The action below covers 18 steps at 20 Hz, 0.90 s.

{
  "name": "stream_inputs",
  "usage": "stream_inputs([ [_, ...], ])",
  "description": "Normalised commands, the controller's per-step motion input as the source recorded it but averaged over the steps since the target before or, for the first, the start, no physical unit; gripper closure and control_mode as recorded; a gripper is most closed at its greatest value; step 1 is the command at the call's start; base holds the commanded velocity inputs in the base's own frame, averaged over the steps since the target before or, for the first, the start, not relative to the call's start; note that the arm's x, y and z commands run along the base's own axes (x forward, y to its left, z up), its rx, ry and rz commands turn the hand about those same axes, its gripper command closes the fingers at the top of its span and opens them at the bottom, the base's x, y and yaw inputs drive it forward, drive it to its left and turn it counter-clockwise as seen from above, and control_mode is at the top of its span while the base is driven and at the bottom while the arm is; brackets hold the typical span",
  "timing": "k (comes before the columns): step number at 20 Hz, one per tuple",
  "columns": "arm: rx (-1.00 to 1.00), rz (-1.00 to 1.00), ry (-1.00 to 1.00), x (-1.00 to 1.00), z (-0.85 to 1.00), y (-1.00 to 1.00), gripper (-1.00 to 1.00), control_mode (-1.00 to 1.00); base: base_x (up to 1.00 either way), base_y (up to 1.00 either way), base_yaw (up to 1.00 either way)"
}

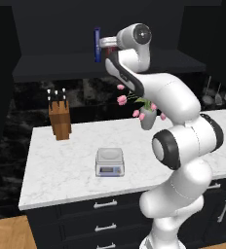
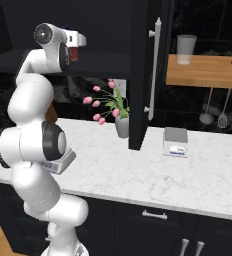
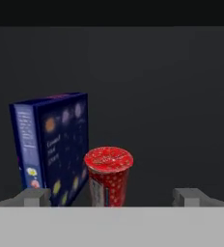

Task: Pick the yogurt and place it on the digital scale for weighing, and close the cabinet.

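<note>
We're lined up on the yogurt (image 3: 108,176) inside the cabinet (image 2: 138,75), gripper (image 3: 112,197) fingers spread wide; next we push in and clamp.

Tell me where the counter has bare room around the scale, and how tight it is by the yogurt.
Bare marble lies on all sides of the digital scale, between the knife block and the flower vase. In the cabinet, the yogurt stands close beside a blue box; its other side is bare shelf. The open end effector faces it.
</note>
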Motion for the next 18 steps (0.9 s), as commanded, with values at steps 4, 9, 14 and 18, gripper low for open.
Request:
stream_inputs([
  [4,0.00,0.02,0.09,0.48,-0.31,0.03,-1.00,-1.00,0.00,0.00,0.00],
  [9,0.00,0.01,0.02,0.41,-0.15,0.03,-1.00,-1.00,0.00,0.00,0.00],
  [14,0.00,0.01,0.00,0.22,-0.05,0.00,-1.00,-1.00,0.00,0.00,0.00],
  [18,0.00,0.01,0.00,0.27,-0.14,0.01,-1.00,-1.00,0.00,0.00,0.00],
])
